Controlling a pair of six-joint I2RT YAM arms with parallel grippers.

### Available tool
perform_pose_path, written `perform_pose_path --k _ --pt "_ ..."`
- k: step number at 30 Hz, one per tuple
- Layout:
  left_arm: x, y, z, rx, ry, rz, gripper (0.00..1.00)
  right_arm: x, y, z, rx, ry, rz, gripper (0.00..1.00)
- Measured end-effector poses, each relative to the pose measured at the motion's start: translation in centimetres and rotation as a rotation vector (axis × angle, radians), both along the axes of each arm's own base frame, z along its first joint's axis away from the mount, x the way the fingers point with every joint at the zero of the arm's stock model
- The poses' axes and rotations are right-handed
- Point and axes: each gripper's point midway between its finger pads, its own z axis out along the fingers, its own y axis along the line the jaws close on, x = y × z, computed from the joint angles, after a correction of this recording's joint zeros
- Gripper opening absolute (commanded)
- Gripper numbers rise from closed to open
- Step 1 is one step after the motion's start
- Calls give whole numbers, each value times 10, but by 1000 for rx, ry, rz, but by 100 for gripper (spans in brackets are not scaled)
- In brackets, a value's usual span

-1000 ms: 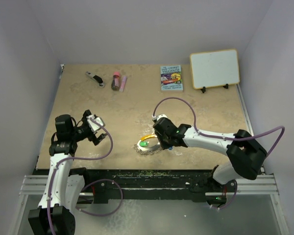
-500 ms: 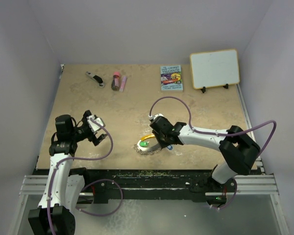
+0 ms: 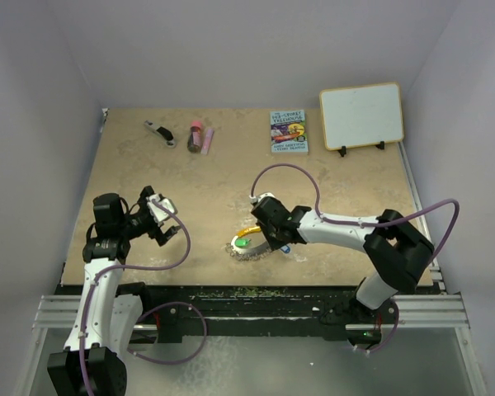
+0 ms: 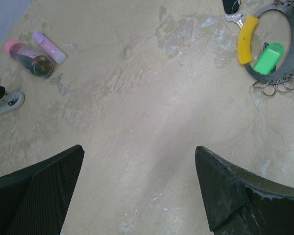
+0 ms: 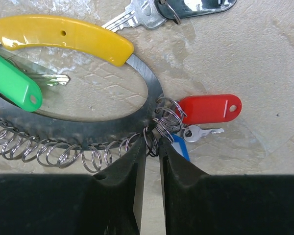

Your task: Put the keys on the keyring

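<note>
The keyring [image 3: 236, 246] lies flat near the table's front middle, a grey band [image 5: 88, 129] with a yellow stretch [image 5: 63, 34] and a row of small split rings [image 5: 49, 149]. A green key [image 5: 12, 83] lies inside it. A red key [image 5: 208, 108] and a blue key [image 5: 180, 146] lie at its outer rim. My right gripper [image 5: 152, 147] is at that rim, jaws a narrow gap apart around one split ring. My left gripper [image 4: 139, 161] hovers wide open over bare table, left of the keyring [image 4: 252, 73].
A silver key [image 5: 137, 14] on a black key tag lies just beyond the yellow stretch. At the back are a book [image 3: 289, 132], a whiteboard [image 3: 361, 115], a pink-capped jar [image 3: 195, 136] and a tool [image 3: 159, 132].
My right gripper has edged slightly left along the keyring's rim and its jaws have narrowed. The left arm has stayed still.
</note>
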Motion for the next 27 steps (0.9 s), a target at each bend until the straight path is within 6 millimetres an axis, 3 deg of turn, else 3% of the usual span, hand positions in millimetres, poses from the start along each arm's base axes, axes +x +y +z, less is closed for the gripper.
perform_pose_path --k 9,14,22,25,27 --pt "-1 0 -1 0 5 0 98 3 -1 0 -5 -15 -13 22" --pt "-1 0 -1 -1 5 0 98 6 1 -1 -9 -20 -20 0" --pt "1 1 -4 10 10 -2 98 8 0 0 -11 -28 -46 0" --pt "1 1 -5 0 27 2 98 6 -2 9 -4 -37 -47 0" --pt "4 -2 6 -30 36 -1 98 7 0 31 46 -72 -37 0"
